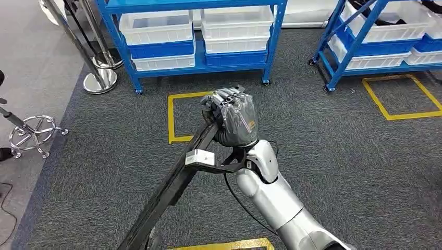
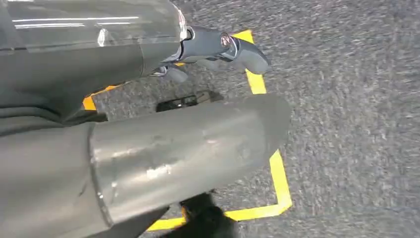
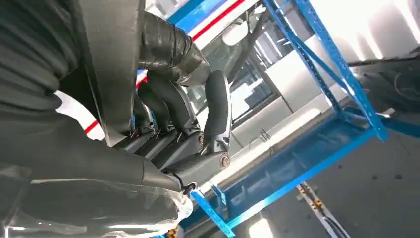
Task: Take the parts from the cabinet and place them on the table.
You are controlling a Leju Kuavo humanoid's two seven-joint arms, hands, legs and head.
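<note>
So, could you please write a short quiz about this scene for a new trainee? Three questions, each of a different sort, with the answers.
1. True or false: the right hand grips a long black bar.
2. Multiple choice: what stands on the blue shelves? A) white bins B) paint cans C) folded cloths
3. Fill the gap: the squares marked on the grey carpet are made with ______ tape.

Key: 1 true; 2 A; 3 yellow. The white bins stand on the lower level of the shelves. The left hand hangs over a taped square on the carpet and holds nothing.
</note>
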